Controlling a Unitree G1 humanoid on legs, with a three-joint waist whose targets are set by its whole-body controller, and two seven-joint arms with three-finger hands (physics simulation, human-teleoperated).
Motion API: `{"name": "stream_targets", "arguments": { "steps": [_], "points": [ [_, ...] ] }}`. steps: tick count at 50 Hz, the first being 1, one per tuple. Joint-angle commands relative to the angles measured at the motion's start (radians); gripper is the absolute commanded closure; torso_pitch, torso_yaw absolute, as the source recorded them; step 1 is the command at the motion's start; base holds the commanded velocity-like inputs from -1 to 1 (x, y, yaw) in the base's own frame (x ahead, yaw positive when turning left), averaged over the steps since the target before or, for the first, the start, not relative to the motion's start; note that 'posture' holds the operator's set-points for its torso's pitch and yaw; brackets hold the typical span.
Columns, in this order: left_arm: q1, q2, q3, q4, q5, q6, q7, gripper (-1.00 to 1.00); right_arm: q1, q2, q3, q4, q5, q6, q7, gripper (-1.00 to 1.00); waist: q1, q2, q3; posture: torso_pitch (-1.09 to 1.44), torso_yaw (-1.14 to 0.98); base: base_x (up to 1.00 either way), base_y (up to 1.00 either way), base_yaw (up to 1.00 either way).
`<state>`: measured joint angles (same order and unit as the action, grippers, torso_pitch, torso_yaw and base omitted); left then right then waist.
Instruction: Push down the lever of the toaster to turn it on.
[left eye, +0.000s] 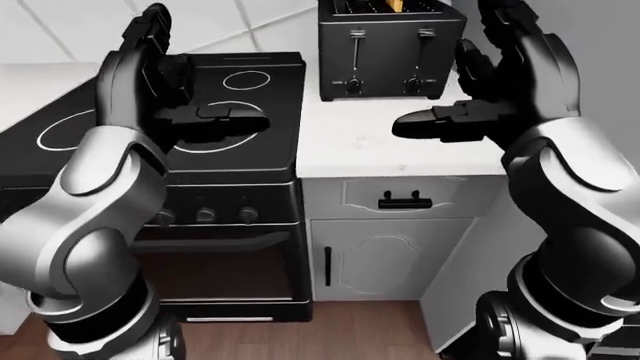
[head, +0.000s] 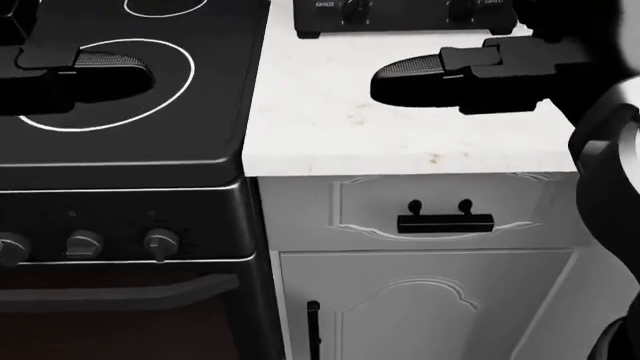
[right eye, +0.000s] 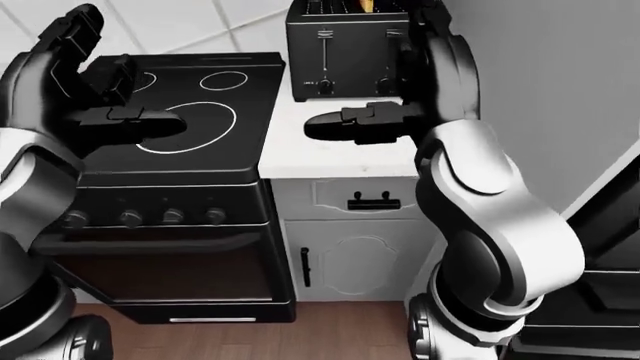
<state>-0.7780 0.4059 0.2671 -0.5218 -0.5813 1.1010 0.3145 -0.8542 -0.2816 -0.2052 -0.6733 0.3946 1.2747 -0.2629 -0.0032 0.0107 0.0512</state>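
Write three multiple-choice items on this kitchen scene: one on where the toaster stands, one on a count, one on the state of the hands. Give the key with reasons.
1. Where does the toaster stand?
A. On the white counter, right of the stove in the left-eye view
B. On the stove
C. On the floor

2. How many levers show on the toaster's face?
A. One
B. Two
C. Four

3. What are the hands doing?
A. Left hand presses a lever
B. Right hand grips the toaster
C. Both are open and hold nothing

Key: A, it sits on the white top beside the black stove; B, two vertical slots each carry a lever; C, both hands are raised with fingers spread, clear of the toaster.
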Motion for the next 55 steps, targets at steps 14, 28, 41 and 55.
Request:
{"name": "stream_targets", "arguments": {
  "steps": [14,28,41,55],
  "points": [
    [-0.027,0.014,0.018,-0.018,0.007,-0.028,0.006,-1.0,-0.03,-0.003,-0.003,-0.019,0.007,-0.02,0.0,-1.0,0.007,0.003,-0.021,0.0,0.0,0.13,0.05,0.0],
    [-0.025,0.016,0.019,-0.013,0.007,-0.036,0.004,-1.0,-0.03,-0.002,-0.002,-0.015,0.008,-0.025,-0.002,-1.0,-0.001,0.022,-0.014,0.0,0.0,0.13,0.03,0.0],
    [-0.027,0.018,0.021,-0.013,0.002,-0.034,0.008,-1.0,-0.03,-0.001,0.0,-0.015,0.008,-0.025,-0.004,-1.0,0.014,-0.017,-0.014,0.0,0.0,0.09,0.0,0.0],
    [-0.029,0.018,0.02,-0.016,-0.002,-0.031,0.014,-1.0,-0.032,-0.003,0.0,-0.017,0.013,-0.034,-0.004,-1.0,-0.004,0.008,-0.017,0.0,0.0,0.02,0.0,0.0]
  ]
}}
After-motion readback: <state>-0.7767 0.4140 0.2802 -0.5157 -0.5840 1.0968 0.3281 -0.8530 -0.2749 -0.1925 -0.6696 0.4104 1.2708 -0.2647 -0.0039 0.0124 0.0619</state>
